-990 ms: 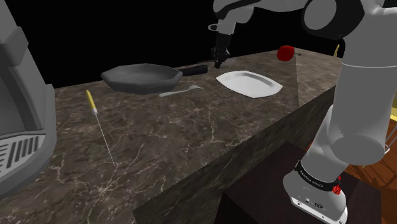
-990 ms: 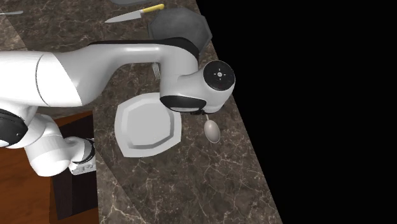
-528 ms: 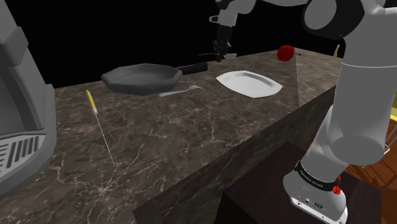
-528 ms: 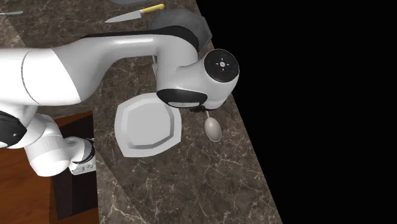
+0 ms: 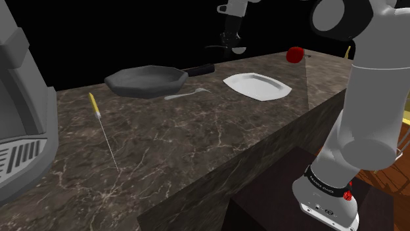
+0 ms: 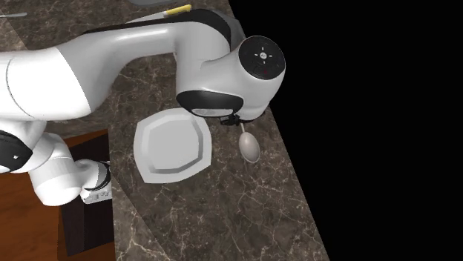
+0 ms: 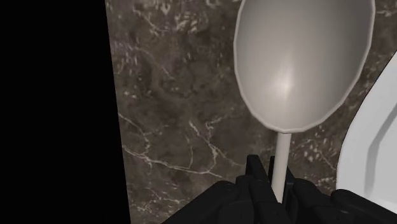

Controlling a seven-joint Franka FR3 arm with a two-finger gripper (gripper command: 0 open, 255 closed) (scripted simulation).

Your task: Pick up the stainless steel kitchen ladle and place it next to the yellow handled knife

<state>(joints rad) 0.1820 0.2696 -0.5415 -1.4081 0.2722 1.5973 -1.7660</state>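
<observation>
My gripper (image 7: 273, 183) is shut on the thin handle of a pale grey ladle (image 7: 302, 63), whose round bowl hangs over the dark marble counter beside the white plate. In the shoulder view the gripper (image 5: 229, 43) holds the ladle (image 5: 238, 50) in the air above the counter's far edge, past the pan's handle. The ladle's bowl (image 6: 249, 147) pokes out from under the wrist in the second exterior view. The yellow-handled knife (image 5: 94, 103) lies at the shoulder view's left, its long thin blade pointing toward the near edge; its handle (image 6: 178, 10) also appears at the second exterior view's top.
A dark frying pan (image 5: 144, 80) sits between the knife and the plate (image 5: 257, 85), with a grey fork (image 5: 187, 94) in front of it. A red apple (image 5: 296, 54) lies at the far right corner. A grey appliance (image 5: 20, 125) stands left. A black area lies beyond the counter's far edge.
The gripper has risen from just above the counter, lifting the ladle clear of the surface. The ladle's bowl has shifted slightly in the second exterior view.
</observation>
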